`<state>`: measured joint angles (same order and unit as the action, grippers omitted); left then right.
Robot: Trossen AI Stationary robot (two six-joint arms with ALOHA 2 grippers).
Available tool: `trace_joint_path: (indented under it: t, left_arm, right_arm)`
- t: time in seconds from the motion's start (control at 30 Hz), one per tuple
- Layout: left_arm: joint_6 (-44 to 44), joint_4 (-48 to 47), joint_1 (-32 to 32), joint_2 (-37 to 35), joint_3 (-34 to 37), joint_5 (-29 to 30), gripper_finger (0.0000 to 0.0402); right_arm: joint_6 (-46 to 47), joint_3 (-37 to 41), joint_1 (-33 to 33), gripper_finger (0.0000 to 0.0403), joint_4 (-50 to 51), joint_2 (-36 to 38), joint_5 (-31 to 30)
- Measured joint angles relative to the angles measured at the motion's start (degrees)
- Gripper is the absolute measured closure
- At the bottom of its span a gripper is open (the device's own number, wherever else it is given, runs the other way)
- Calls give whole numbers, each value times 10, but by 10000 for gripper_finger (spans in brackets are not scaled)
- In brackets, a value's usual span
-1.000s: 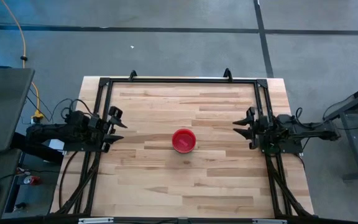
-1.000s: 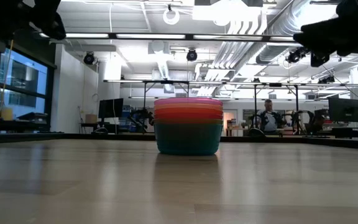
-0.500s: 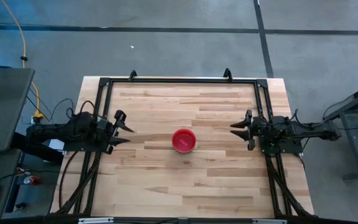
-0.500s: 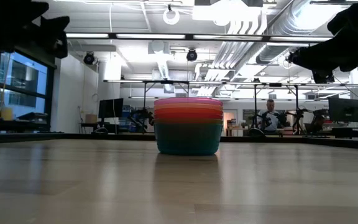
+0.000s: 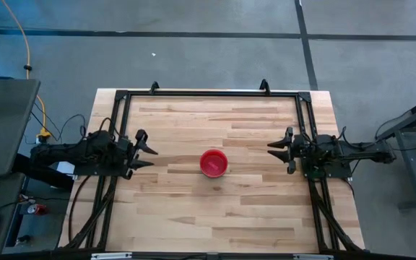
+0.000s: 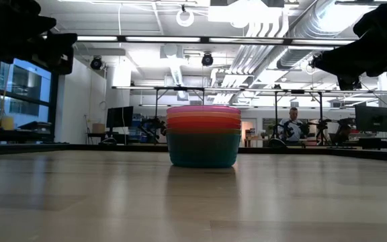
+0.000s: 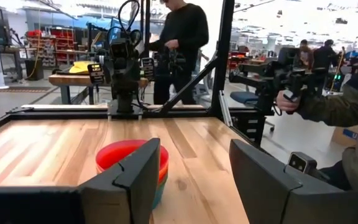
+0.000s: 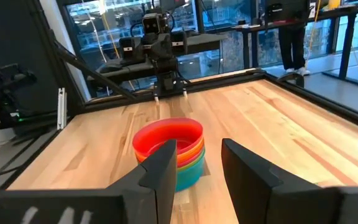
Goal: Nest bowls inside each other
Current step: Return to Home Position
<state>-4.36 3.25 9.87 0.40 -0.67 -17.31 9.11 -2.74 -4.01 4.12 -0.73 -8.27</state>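
The bowls [image 5: 214,163] stand nested in one stack at the table's middle, the pink-red one on top; the low view shows the stack [image 6: 203,136] resting on its teal bottom bowl, with orange and pink rims above. My left gripper [image 5: 146,152] hovers open near the table's left edge, well left of the stack. My right gripper [image 5: 278,151] hovers open near the right edge. Both wrist views look past open fingers at the stack [image 7: 129,155] [image 8: 168,140], which neither gripper touches.
A black frame [image 5: 208,92] runs round the table's far, left and right sides. Bare wood lies on every side of the stack. Beyond the table, people stand at workbenches; a person's sleeve [image 7: 353,118] shows at the right side.
My left gripper has moved rightward from the left edge toward the stack by a short way and has turned a little. My right gripper has lowered a little and turned slightly, then held still. The stack has stayed in place.
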Motion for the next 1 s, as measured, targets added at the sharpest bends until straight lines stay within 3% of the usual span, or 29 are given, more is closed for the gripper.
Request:
trace_joint_path:
  t: [0.73,1.0]
  left_arm:
    - [-30,1,0,0,0,0,218]
    - [-30,1,0,0,0,-1,218]
  right_arm:
    - [39,0,0,285,-2,0,-22]
    - [-17,-4,0,285,11,0,-40]
